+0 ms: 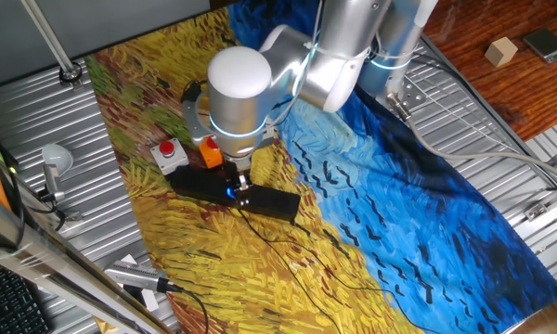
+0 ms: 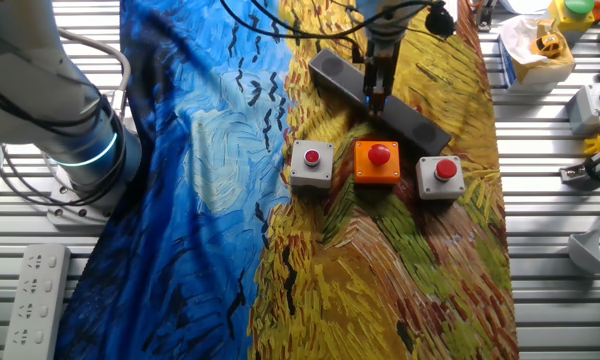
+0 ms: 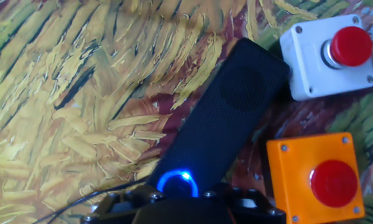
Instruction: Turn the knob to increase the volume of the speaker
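The speaker [image 1: 277, 201] is a long black bar lying on the yellow part of the painted cloth; it also shows in the other fixed view [image 2: 330, 70] and the hand view [image 3: 227, 112]. Its knob [image 3: 178, 182] glows with a blue ring at the bar's middle, and the glow shows in both fixed views [image 1: 230, 192] [image 2: 370, 101]. My gripper [image 1: 240, 188] points straight down onto the knob [image 2: 377, 95]. In the hand view the gripper [image 3: 178, 200] is half open over the knob and hides its lower half.
Three red push-button boxes stand in a row beside the speaker: a grey one [image 2: 312, 165], an orange one [image 2: 377, 163] and another grey one [image 2: 441, 177]. The orange box [image 3: 314, 177] is close to my gripper. A thin black cable [image 1: 288, 243] runs from the speaker.
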Available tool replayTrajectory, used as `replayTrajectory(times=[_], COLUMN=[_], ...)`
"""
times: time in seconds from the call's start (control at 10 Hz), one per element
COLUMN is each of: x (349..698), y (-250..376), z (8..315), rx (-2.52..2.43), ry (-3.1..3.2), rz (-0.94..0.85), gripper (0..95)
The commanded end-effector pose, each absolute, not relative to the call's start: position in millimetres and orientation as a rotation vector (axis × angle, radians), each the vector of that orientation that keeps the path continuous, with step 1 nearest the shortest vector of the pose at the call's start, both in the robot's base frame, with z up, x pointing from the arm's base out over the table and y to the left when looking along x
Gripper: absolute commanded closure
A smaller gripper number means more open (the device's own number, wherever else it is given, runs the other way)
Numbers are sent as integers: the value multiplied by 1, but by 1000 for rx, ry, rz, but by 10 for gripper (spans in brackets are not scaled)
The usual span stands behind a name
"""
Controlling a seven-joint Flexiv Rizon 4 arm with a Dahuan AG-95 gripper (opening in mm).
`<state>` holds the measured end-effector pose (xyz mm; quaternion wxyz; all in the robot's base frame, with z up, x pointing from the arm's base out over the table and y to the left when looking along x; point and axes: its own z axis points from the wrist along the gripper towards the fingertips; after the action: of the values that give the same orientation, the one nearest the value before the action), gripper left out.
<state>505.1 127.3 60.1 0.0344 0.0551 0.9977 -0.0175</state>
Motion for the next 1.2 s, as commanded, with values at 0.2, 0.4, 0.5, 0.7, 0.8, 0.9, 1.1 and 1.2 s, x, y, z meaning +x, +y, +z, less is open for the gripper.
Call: replayTrajectory(times=[0.2,0.4,0.5,0.7,0.8,0.9,1.1,1.2], x=[500,497,496,496,496,496,496,496], y=[130,131,128,125,125,125,125,125], z=[88,104,106,107,107,107,107,107], rx=[-846,-1024,-1064,-1157,-1190,-1215,-1204,-1186], ry=[2954,2902,2891,2863,2852,2838,2833,2843], rz=[-111,-153,-166,-162,-150,-133,-107,-122], gripper=[190,380,380,570,950,950,950,950])
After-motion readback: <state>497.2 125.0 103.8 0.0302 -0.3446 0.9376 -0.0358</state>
